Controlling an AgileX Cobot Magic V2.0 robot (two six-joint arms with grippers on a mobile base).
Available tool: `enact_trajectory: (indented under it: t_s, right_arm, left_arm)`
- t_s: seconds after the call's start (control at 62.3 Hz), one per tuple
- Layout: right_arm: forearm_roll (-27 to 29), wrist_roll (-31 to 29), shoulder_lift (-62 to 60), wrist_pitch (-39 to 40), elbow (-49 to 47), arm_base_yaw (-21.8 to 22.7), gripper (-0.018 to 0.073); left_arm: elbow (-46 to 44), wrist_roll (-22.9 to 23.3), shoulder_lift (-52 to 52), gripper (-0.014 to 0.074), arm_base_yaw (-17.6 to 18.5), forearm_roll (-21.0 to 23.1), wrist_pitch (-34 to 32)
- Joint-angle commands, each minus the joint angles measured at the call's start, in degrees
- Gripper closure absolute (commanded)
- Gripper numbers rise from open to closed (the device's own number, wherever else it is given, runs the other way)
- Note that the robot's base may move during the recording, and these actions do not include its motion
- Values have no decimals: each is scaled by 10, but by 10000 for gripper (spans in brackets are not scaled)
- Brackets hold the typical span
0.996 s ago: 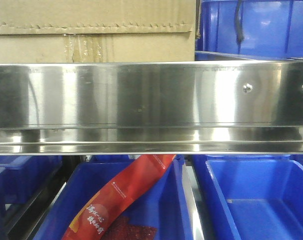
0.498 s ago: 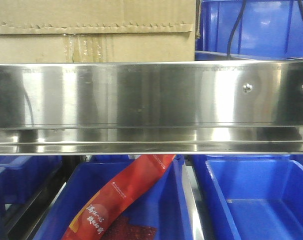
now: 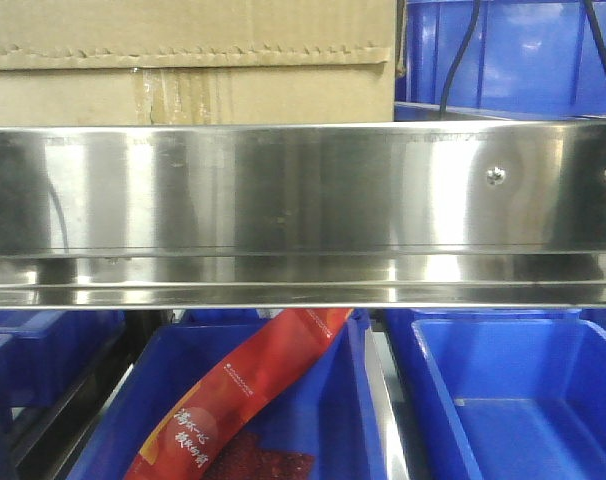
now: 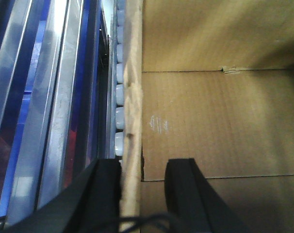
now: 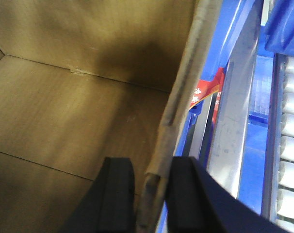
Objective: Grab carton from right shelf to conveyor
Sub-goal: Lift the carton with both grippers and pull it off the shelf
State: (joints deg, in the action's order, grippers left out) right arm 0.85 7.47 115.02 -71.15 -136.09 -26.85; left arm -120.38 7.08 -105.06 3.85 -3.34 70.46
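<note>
carton bottom hidden behind right shelf, left pincer loosely straddling one wall, right pincer pinching the other

Left pincer astride carton wall, jaws apart

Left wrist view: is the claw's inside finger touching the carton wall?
Apart. The left wrist view shows the left claw straddling the carton wall, with a strip of carton interior visible between the inside finger and the wall's edge.
</note>
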Motion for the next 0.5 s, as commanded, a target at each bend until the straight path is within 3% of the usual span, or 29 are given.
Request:
enact_trajectory:
  t_s: [0.0, 0.289, 0.482]
  right_arm:
    - [-18, -10, -44, 12, -5, 5, 619]
    - [-18, -10, -155, 12, 8, 4, 619]
    - [-18, -22, -241, 12, 126, 4, 619]
  left_arm:
    - [-4, -11, 46, 613, 5, 2, -5]
    - [-4, 6, 155, 613, 57, 2, -5]
    - [12, 61, 200, 613, 122, -24, -5]
